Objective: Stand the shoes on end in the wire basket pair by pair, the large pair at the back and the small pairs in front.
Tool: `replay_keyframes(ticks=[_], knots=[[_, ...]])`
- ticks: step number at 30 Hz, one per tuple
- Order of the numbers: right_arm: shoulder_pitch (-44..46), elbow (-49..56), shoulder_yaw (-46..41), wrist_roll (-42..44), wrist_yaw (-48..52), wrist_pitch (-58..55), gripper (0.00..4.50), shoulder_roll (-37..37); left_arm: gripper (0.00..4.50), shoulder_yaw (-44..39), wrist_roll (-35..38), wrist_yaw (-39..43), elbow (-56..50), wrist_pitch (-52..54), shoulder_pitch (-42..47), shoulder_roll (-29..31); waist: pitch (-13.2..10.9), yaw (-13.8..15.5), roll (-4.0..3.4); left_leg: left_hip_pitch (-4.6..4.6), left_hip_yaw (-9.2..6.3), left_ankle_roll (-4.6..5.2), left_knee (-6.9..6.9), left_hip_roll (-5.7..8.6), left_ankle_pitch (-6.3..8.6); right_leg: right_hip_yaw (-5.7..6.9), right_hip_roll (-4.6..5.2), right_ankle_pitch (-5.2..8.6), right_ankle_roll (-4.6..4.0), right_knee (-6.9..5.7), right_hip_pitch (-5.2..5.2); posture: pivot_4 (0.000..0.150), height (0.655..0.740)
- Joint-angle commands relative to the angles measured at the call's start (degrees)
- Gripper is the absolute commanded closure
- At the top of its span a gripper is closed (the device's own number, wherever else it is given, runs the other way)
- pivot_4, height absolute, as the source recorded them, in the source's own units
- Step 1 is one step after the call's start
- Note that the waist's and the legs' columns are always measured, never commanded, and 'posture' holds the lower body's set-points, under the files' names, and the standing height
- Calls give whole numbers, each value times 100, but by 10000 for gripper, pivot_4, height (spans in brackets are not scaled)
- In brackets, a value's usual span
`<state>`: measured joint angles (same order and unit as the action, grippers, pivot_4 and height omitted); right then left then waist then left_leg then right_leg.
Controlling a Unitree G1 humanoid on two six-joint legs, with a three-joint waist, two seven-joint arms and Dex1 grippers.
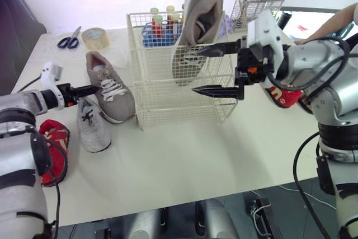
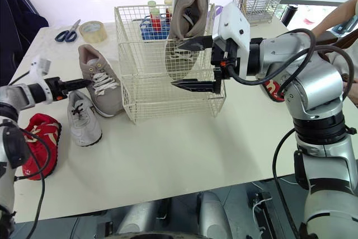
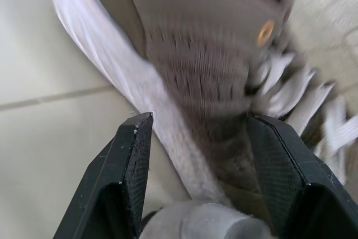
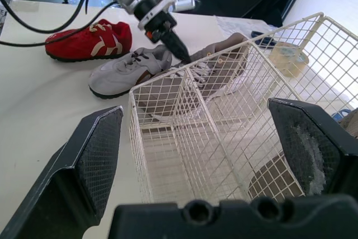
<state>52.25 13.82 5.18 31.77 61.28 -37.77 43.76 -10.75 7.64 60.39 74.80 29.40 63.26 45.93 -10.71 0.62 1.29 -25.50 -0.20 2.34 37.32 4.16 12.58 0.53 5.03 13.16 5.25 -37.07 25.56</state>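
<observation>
The left hand [image 1: 95,89], open, is at the heel of the small light-grey shoe beside the large one lying left of the basket [image 1: 168,113], probably to grip the small shoe. The right hand [image 1: 197,71], wide open and empty, hovers by the basket, where the other large shoe [image 1: 201,9] stands on end.

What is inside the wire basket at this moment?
One large grey shoe stands on end at the back of the wire basket, rising above the rim. Mesh and the open right hand partly cover its lower end.

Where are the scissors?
In the head views, the scissors lie at the table's far left, beside the tape roll.
</observation>
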Motion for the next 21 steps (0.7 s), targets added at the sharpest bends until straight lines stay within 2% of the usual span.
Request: replay_keyframes(ticks=[1,4,5,7,10,12,21], knots=[[10,266,-265,89,-101,-74,0,47,17999,14,-150,-299,88,-166,138,-132,1,10,-2,0,0,0,1,0,0,0,0,0,0,-1,0,1500,7400],[-31,389,-307,98,-219,-213,0,103,17999,-128,-123,-697,142,-403,219,-381,4,40,-4,10,-1,0,3,0,0,1,1,0,0,-1,-13,1500,7400],[-41,439,-332,116,-263,-268,0,122,20314,-174,-116,-823,157,-450,231,-444,5,69,-4,11,-2,0,7,0,0,3,2,0,0,-2,-16,1500,7400],[-50,510,-376,135,-342,-352,0,128,26137,-220,-129,-841,173,-490,241,-502,7,115,-4,12,-4,-9,18,0,5,4,3,0,1,-3,-20,1500,7400],[-73,577,-422,144,-411,-422,0,126,38680,-241,-155,-824,181,-509,250,-528,10,158,-4,13,-4,-14,26,0,8,3,3,-3,4,-3,-23,1500,7400],[-97,598,-439,133,-476,-430,0,108,44931,-291,-126,-802,176,-506,299,-509,11,163,-4,12,-4,-14,28,0,8,4,3,-3,4,-4,-24,1500,7400],[-95,406,-374,38,-523,-209,0,-24,44931,-755,143,-931,137,-514,605,-116,9,126,0,6,-4,-9,28,-1,6,4,2,-3,5,-5,-18,1500,7400]])
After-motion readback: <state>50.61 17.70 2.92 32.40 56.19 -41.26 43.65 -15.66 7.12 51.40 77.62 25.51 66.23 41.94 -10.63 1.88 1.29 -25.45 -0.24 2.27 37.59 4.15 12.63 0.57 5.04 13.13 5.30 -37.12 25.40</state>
